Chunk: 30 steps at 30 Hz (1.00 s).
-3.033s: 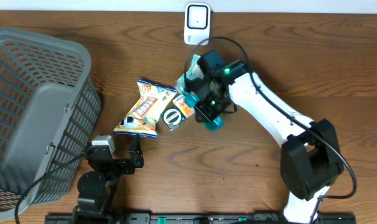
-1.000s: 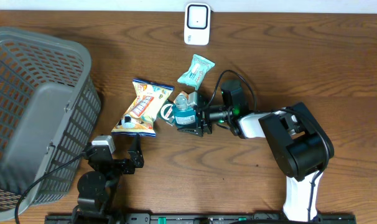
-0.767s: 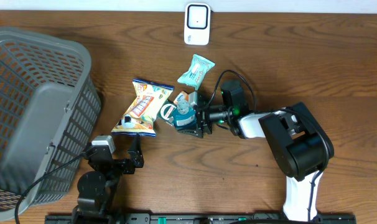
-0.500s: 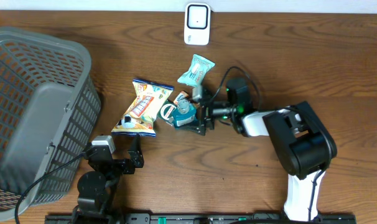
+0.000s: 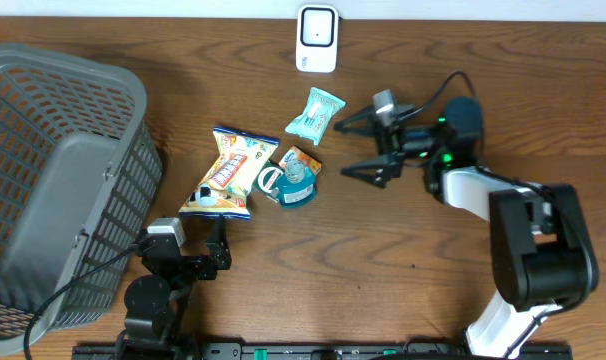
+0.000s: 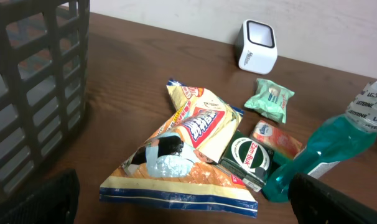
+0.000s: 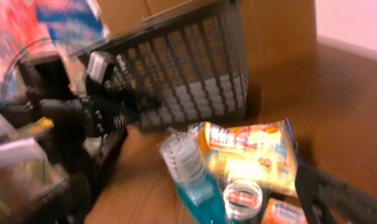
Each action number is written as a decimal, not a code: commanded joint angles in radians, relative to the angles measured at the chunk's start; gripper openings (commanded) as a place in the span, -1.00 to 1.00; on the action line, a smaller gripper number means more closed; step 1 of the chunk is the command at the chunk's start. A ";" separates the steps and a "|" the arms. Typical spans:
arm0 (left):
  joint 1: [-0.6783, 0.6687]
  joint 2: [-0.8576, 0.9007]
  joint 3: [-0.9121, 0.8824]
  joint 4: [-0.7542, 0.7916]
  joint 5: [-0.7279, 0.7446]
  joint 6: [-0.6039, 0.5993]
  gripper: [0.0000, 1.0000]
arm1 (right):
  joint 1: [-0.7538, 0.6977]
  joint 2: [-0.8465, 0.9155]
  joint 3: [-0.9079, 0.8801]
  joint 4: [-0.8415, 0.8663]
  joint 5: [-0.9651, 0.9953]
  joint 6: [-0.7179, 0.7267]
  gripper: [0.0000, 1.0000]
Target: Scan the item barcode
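**Clerk:** Item one, right end effector?

**Checker:** Two slim black tapered fingers, spread wide with nothing between them. It sits apart from the bottle, on the side away from the basket, its tips pointing back toward the bottle.

**Clerk:** Left end effector?

**Checker:** Dark blunt fingers at both lower corners of its wrist view, parted wide and holding nothing. It is well apart from the bottle, at the near edge of the bench.

**Clerk:** The bottle itself?

**Checker:** Clear plastic filled with teal liquid, with a narrow neck and a printed sleeve around the cap. It stands tilted on the bench in the middle of the pile, and neither end effector touches it.

**Clerk:** What lies against it?

**Checker:** A dark green pack with a white oval label, touching the bottle on the basket side. A small glossy orange packet lies just behind the bottle.

**Clerk:** And further out?

**Checker:** A crinkled foil snack bag, yellow with blue ends, sits beyond the green pack. A mint-green sealed pouch, soft and pillow-shaped, lies near the bottle toward the far edge. The white scanner, boxy with rounded corners and a dark window, stands past that pouch.

**Clerk:** The largest item?

**Checker:** A grey plastic basket with lattice walls, well apart from the bottle, beyond the snack bag.

**Clerk:** The surface?

**Checker:** The bench is brown wood with a visible grain.
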 commanded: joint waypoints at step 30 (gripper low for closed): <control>0.005 -0.005 -0.016 -0.021 0.010 -0.005 0.96 | 0.032 -0.352 0.725 -0.716 0.312 -0.252 0.99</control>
